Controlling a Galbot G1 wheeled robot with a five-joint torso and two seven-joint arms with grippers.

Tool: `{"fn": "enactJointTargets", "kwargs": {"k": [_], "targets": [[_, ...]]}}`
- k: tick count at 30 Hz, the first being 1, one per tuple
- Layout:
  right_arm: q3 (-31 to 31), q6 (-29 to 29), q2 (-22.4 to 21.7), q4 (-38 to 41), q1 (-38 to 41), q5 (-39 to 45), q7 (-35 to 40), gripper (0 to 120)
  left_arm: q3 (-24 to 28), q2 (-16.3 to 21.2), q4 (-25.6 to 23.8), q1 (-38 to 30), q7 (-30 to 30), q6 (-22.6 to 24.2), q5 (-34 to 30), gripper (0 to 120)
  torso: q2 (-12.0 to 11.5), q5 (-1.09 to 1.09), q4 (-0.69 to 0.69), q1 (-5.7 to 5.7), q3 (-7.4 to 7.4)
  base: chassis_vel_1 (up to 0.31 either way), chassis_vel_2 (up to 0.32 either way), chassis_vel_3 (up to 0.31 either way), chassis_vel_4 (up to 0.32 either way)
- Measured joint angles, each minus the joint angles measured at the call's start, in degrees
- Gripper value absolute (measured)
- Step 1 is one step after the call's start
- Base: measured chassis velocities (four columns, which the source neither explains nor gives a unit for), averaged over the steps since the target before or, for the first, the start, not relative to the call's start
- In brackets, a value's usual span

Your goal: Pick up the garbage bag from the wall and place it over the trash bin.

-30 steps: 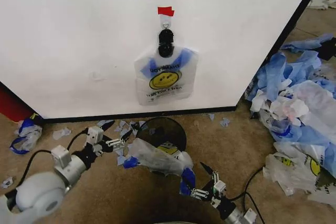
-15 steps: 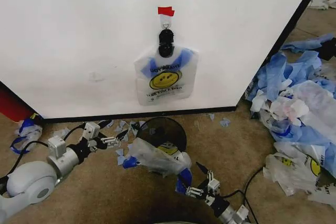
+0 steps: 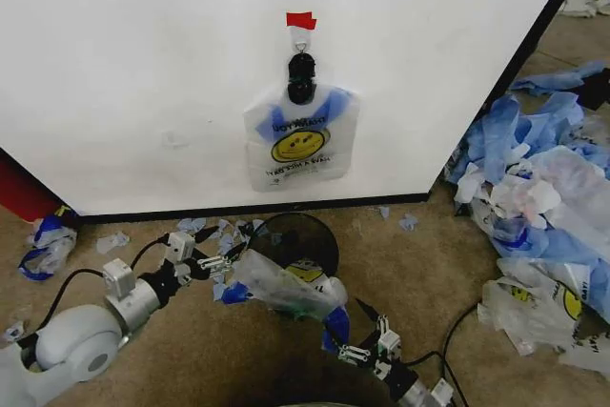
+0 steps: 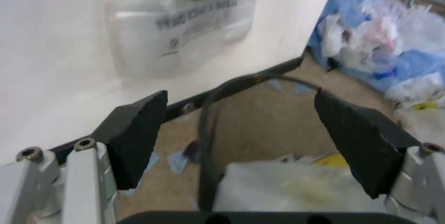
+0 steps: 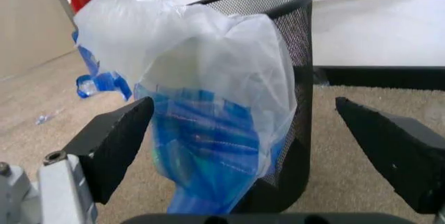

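Translucent plastic of a garbage bag [image 3: 286, 285] was draped over the trash bin [image 3: 297, 236] rim on the floor below the wall [image 3: 143, 64]. Both grippers, left [image 3: 221, 261] and right [image 3: 345, 350], were held beside it, fingers spread and empty, as if for adjusting it.

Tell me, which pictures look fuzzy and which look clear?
Head view: mostly clear, the smiley on the hanging bag easy to make out. Left wrist view: mostly soft, the print on that bag smeared, the left gripper's pads fairly sharp up close. Right wrist view: the bin's mesh sharp, the bag draped on it clear, the wall washed bright.
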Motion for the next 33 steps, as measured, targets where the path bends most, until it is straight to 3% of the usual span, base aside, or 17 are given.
{"fn": "enactJointTargets", "kwargs": {"k": [5, 15, 26, 33], "targets": [[1.19, 0.38, -1.57, 1.29, -1.13, 0.14, -0.15, 97, -0.83, -1.85, -3.00, 1.91, -0.96, 0.56, 2.02, 83, 0.00, 0.00, -0.01, 0.00, 0.00, 0.000, 0.000, 0.000, 0.000], [2.54, 0.56, -4.17, 3.72, -2.05, 0.47, 0.19, 97, -1.39, -5.55, -4.16, 4.11, -1.24, 0.60, 5.28, 83, 0.00, 0.01, 0.00, 0.00, 0.00, 0.000, 0.000, 0.000, 0.000], [3.82, 0.76, -5.66, 5.07, -1.37, 1.75, 0.84, 97, -1.45, -6.42, -2.93, 3.74, -1.29, 0.51, 5.69, 83, 0.00, 0.01, 0.00, 0.00, 0.00, 0.000, 0.000, 0.000, 0.000], [8.79, -0.06, -7.21, 8.30, 0.85, 7.07, 1.20, 97, -1.52, -5.39, -1.41, 0.93, -1.77, 1.06, 3.39, 84, 0.00, -0.02, 0.00, 0.00, 0.00, 0.000, 0.000, 0.000, 0.000]]}}
